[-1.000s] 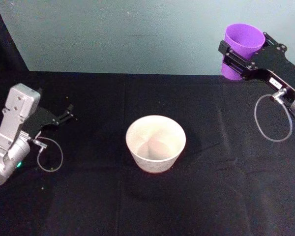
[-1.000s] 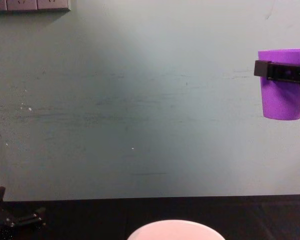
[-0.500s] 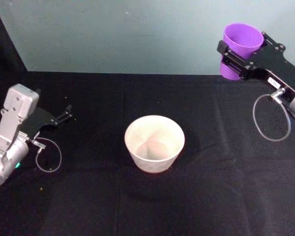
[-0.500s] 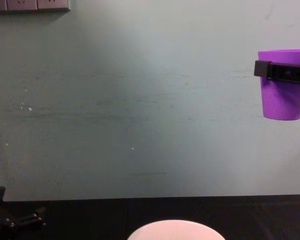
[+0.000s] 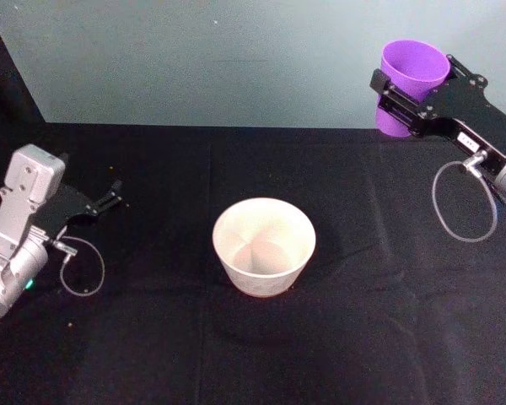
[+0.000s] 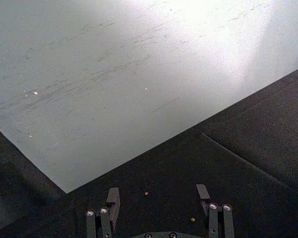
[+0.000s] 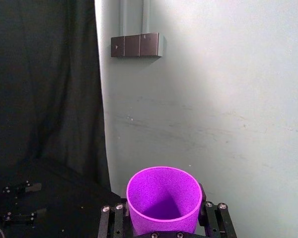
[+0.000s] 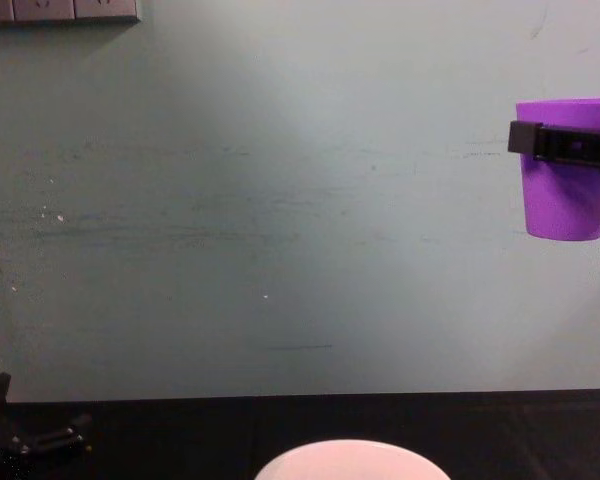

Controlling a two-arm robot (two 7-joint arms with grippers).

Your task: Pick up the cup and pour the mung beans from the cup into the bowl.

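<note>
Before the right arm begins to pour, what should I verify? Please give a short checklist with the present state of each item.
1. Cup gripped firmly: ok. The right gripper clamps it on both sides, high in the air.
2. Cup upright, mouth up: ok.
3. Cup over the bowl: not ok. It hangs to the right of the bowl and farther back.
4. Bowl upright with its mouth free: ok.
5. Beans in the cup: cannot tell from the right wrist view.
6. Left gripper away from the bowl: ok. It is parked at the left, open.
</note>
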